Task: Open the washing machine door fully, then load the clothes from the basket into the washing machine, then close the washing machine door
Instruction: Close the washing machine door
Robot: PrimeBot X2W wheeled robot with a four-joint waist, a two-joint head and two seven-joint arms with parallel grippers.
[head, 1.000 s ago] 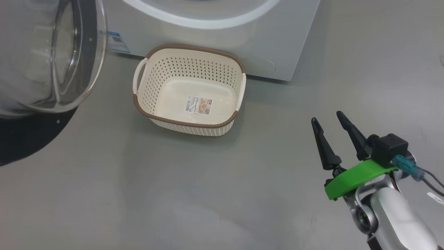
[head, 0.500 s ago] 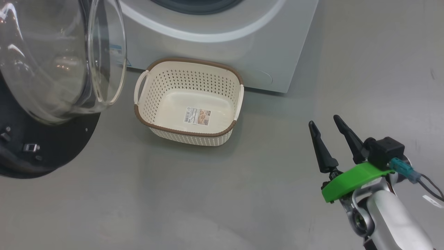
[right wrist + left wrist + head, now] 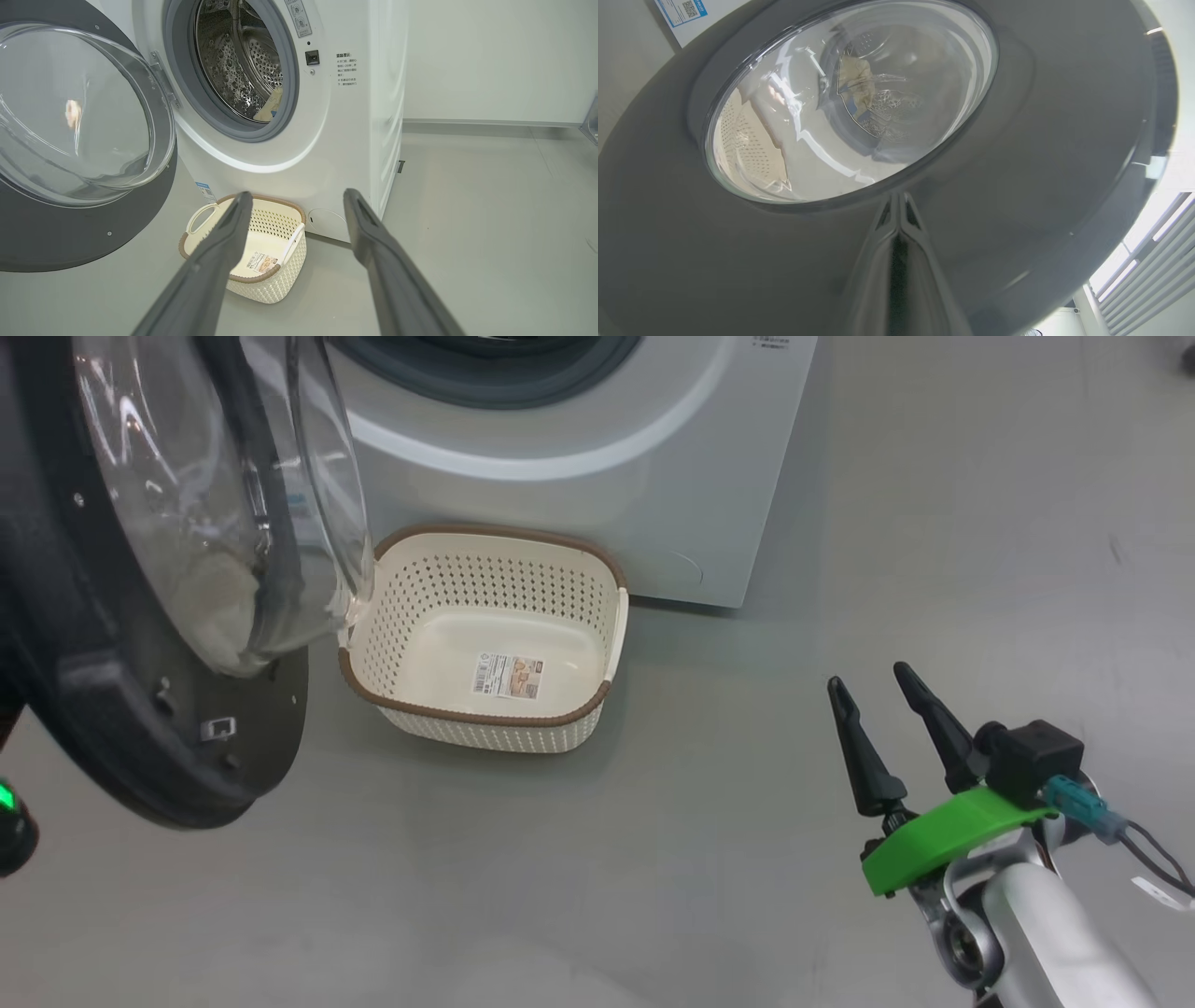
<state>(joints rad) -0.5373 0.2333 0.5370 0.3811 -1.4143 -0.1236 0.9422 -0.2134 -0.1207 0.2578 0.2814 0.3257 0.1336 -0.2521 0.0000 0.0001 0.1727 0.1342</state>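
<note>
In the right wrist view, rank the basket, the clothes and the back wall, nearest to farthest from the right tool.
From the right tool:
1. Basket, on the floor just below its tips.
2. Clothes, inside the drum, upper left.
3. Back wall, beyond the machine, right.

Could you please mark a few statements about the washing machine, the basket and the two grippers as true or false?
1. The basket is empty. True.
2. The washing machine door is shut. False: it stands open.
3. The right gripper holds the clothes. False: its jaws are open and empty; the clothes lie in the drum.
4. The left gripper is shut, pointing at the door's dark rim. True.
5. The basket sits on top of the washing machine. False: it stands on the floor in front of it.
</note>
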